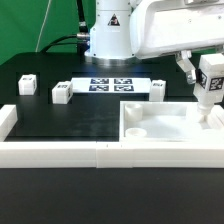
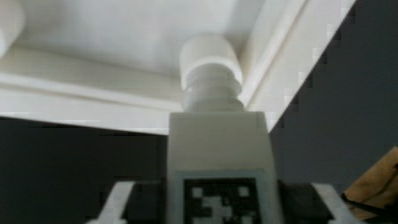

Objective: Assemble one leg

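My gripper (image 1: 205, 72) is shut on a leg (image 1: 209, 80), a small white block with a square tag and a round stem pointing down. It holds the leg upright over the near right corner of the large flat white panel (image 1: 150, 128). In the wrist view the leg (image 2: 217, 120) runs from between my fingers (image 2: 125, 198) toward the panel's recessed corner (image 2: 107, 70). I cannot tell whether the stem's end touches the panel. Three more legs stand on the black table, two at the exterior view's left (image 1: 27, 85) (image 1: 62, 94) and one just right of the marker board.
The marker board (image 1: 110, 84) lies flat at the back, in front of the arm's base. A low white wall (image 1: 50, 150) runs along the table's front edge and turns up the left side (image 1: 8, 120).
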Action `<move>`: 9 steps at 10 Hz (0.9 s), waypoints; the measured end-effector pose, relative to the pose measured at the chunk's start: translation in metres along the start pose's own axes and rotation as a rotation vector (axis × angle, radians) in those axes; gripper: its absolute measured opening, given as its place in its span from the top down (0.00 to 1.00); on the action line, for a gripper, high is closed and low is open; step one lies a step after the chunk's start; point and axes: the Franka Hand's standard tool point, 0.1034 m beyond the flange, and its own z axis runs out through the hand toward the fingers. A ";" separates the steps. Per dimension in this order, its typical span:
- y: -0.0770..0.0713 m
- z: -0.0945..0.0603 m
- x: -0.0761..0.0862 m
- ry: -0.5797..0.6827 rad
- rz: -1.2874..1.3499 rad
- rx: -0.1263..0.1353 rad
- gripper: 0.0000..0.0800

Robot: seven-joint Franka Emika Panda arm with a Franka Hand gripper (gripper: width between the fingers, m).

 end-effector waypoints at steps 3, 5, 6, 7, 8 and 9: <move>-0.008 0.017 0.002 0.009 0.000 0.010 0.64; -0.009 0.026 -0.004 0.007 0.004 0.012 0.64; -0.008 0.027 -0.004 0.018 0.005 0.009 0.64; -0.008 0.027 -0.004 0.020 0.005 0.008 0.64; -0.008 0.027 -0.004 0.024 0.005 0.007 0.64; -0.008 0.028 -0.003 0.031 0.004 0.006 0.64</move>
